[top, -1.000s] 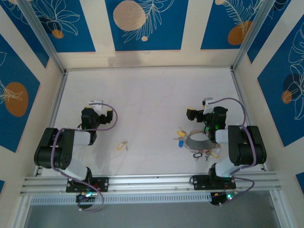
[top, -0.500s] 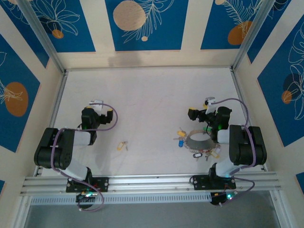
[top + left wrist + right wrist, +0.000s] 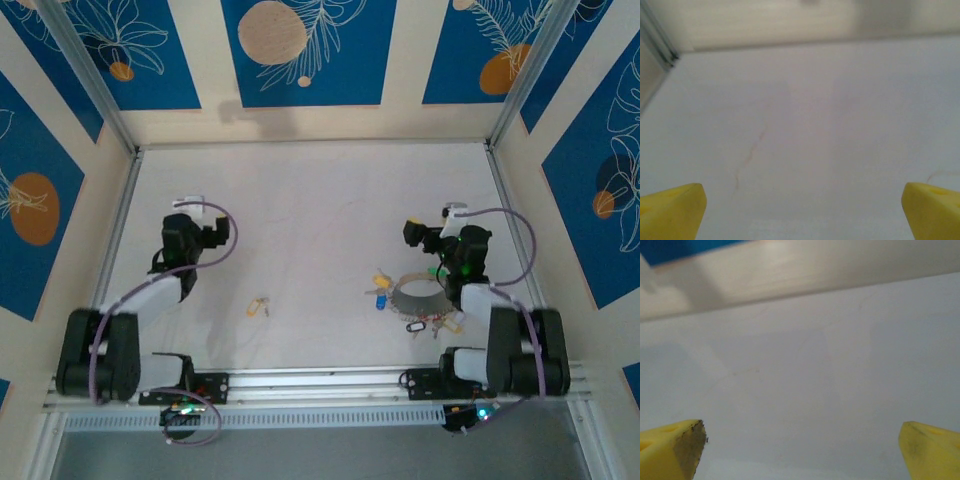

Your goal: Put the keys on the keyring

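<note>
The keyring, a large grey loop, lies on the white table at the right with several tagged keys bunched along its near side and more keys at its left. One loose key with a yellow tag lies alone near the table's middle front. My left gripper hovers far left of that key, open, its yellow fingertips wide apart over bare table. My right gripper sits just beyond the keyring, open too, with its yellow fingertips spread and nothing between them.
Aluminium rails edge the table at left and right, and a patterned back wall closes the far side. The left rail and the wall's foot appear ahead of the grippers.
Both arms have raised their grippers a little. The left gripper moved slightly farther and left, the right gripper slightly farther and right. Keys and keyring have not moved.
</note>
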### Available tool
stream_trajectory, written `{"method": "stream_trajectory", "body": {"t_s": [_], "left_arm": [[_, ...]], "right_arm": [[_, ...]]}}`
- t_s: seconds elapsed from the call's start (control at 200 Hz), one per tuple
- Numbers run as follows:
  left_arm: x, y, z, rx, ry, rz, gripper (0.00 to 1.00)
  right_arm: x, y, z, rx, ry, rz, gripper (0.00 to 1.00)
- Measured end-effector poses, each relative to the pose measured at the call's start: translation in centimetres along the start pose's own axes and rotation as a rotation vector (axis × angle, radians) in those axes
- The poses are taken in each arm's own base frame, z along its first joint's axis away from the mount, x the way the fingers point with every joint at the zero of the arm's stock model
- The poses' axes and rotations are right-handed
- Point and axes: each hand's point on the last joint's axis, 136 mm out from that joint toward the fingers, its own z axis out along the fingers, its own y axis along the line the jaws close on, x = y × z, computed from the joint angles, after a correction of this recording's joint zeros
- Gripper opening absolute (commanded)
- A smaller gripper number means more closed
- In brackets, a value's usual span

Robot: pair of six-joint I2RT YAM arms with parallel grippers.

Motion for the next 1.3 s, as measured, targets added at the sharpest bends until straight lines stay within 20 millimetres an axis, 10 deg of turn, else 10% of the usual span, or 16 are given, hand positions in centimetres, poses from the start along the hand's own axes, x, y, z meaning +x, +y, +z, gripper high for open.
{"method": "stream_trajectory", "body": {"t_s": [0.23,0.39,0.58,0.77,1.005,1.3], "left_arm": [[-6.9,-0.5,-7.8,0.051,-0.089,-0.240,1.00],[-9.9,-0.2,-12.0,0.064,-0.049,-0.425,1.00],[-13.4,-3.1,-12.6,0.169,-0.027,-0.302,1.00],[-9.8,-8.0,-7.3,0.328,0.225,-0.251,1.00],[0.1,-11.1,-3.3,0.391,0.600,-0.300,1.00],[2.1,-12.1,-3.5,0.419,0.705,-0.361,1.00]], "right_arm": [[-4.0,2.2,-5.2,-0.012,-0.001,0.254,0.96],[1.0,5.8,-6.6,-0.068,0.276,0.437,0.90],[7.3,9.4,-8.9,-0.035,0.645,0.543,0.52],[12.0,9.9,-11.1,0.092,0.876,0.553,0.24],[14.8,7.9,-11.3,0.248,1.003,0.567,0.28],[16.3,8.9,-9.8,0.219,1.051,0.558,0.40]]}}
